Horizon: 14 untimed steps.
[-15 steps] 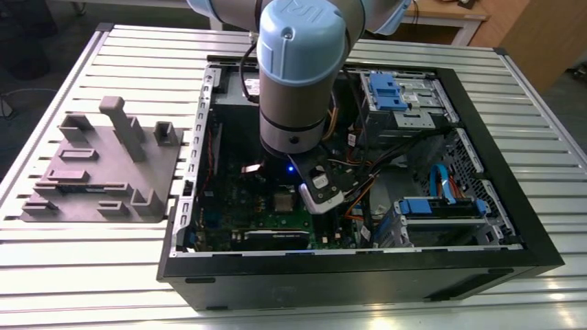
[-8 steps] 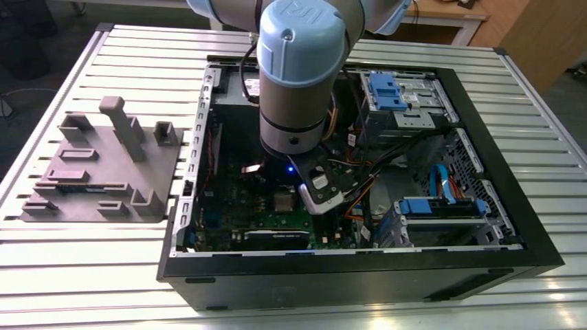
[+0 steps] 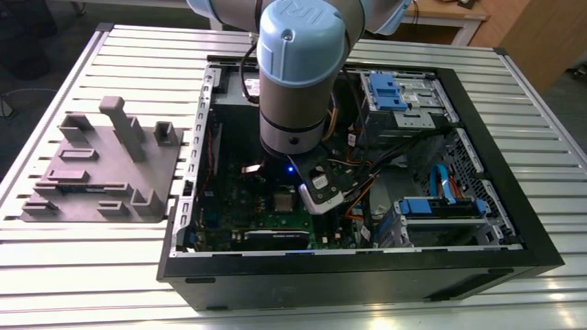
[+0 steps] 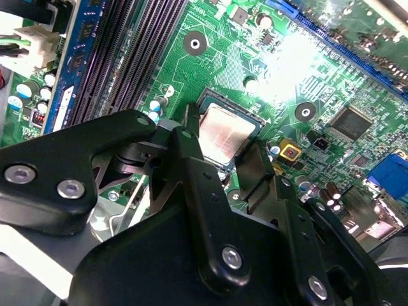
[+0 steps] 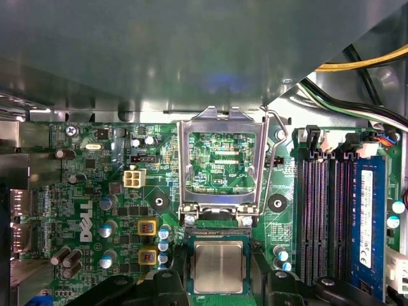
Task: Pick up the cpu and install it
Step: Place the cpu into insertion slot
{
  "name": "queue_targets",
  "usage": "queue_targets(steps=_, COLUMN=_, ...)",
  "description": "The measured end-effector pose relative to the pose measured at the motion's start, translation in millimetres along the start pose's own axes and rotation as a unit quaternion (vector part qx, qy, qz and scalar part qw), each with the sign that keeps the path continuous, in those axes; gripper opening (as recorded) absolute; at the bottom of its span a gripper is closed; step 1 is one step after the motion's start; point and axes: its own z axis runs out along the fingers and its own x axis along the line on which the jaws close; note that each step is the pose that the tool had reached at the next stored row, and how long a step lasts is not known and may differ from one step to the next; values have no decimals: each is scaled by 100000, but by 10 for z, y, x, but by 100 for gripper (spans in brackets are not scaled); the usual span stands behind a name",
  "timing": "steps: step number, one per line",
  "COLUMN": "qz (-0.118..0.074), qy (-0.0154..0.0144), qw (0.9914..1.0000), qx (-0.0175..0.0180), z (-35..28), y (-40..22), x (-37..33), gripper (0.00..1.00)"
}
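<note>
The gripper (image 4: 223, 137) stood low over the board (image 5: 95, 210), jaws narrow against two opposite edges of the cpu (image 5: 218, 266). It lay flat in the socket (image 5: 218, 237) (cover (image 5: 220, 162) hinged up, clear) — held so, seemingly, to seat level.

Lying in stock: one computer case (image 3: 367, 275), one fixture block (image 3: 101, 172), one motherboard (image 5: 76, 185), one cpu (image 5: 218, 266), two yellow square parts (image 5: 147, 227).
</note>
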Motion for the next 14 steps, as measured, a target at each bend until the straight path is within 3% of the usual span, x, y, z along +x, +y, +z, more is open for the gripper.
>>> queue_targets(steps=3, qz=-1, qy=-15, qw=100000, qx=-23, z=2, y=1, x=0, gripper=49)
queue_targets(steps=6, qz=-3, qy=-13, qw=100000, qx=-12, z=2, y=0, x=0, gripper=61)
queue_targets(steps=9, qz=-1, qy=0, qw=100000, qx=2, z=0, y=0, x=0, gripper=61)
queue_targets(steps=14, qz=5, qy=8, qw=100000, qx=1, z=-84, y=0, x=0, gripper=61)
